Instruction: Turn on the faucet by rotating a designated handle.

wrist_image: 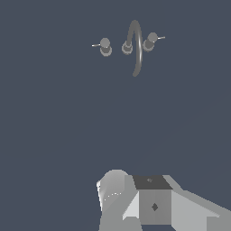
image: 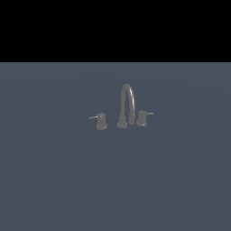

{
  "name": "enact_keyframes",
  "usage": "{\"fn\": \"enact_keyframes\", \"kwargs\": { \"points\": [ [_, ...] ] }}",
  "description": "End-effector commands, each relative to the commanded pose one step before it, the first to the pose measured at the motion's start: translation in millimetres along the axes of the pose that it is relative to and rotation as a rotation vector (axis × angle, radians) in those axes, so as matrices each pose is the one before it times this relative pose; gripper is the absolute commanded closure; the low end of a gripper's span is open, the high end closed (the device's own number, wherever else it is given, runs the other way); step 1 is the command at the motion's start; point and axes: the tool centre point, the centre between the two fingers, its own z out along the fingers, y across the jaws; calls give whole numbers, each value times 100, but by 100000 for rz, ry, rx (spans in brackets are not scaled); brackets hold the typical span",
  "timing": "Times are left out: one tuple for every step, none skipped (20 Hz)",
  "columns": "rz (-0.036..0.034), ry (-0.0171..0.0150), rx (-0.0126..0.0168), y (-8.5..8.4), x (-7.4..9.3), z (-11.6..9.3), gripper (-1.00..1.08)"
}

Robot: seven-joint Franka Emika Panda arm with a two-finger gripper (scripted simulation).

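Observation:
The faucet (image: 127,101) is a small dull-grey set standing on a flat blue-grey surface, with a tall arched spout between two short knobs. The handle (image: 142,117) is the knob on the exterior view's right, its thin lever sticking out rightward. The wrist view looks down on the faucet (wrist_image: 135,49) and the handle (wrist_image: 150,40) from a distance. Only pale grey blocky parts of my gripper (wrist_image: 153,200) show at that picture's edge, far from the faucet and touching nothing. Its fingertips are not clear. The arm is absent from the exterior view.
A matching knob (image: 101,121) with its lever pointing leftward stands on the spout's other side, also seen from the wrist (wrist_image: 105,46). The blue-grey surface (image: 54,171) spreads flat all around the faucet.

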Motion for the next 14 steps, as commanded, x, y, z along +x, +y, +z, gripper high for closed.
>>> {"fn": "enact_keyframes", "kwargs": {
  "points": [
    [0, 0, 0, 1, 0, 0, 108],
    [-24, 34, 55, -2, 26, -1, 108],
    [-77, 110, 185, 5, 71, -6, 108],
    [-128, 182, 306, 10, 113, -9, 108],
    [-179, 248, 416, 11, 157, -11, 108],
    [-237, 316, 527, 14, 197, -14, 108],
    [-251, 310, 515, 14, 185, -13, 108],
    [-219, 242, 400, 11, 134, -10, 108],
    [-181, 168, 278, 5, 86, -6, 108],
    [-141, 100, 165, 3, 35, -5, 108],
    [-62, 15, 26, -3, -6, -1, 108],
    [65, -52, -86, -3, -18, 3, 108],
    [141, -32, -55, 6, 16, 2, 108],
    [211, -10, -22, 10, 64, 4, 108]
  ]
}}
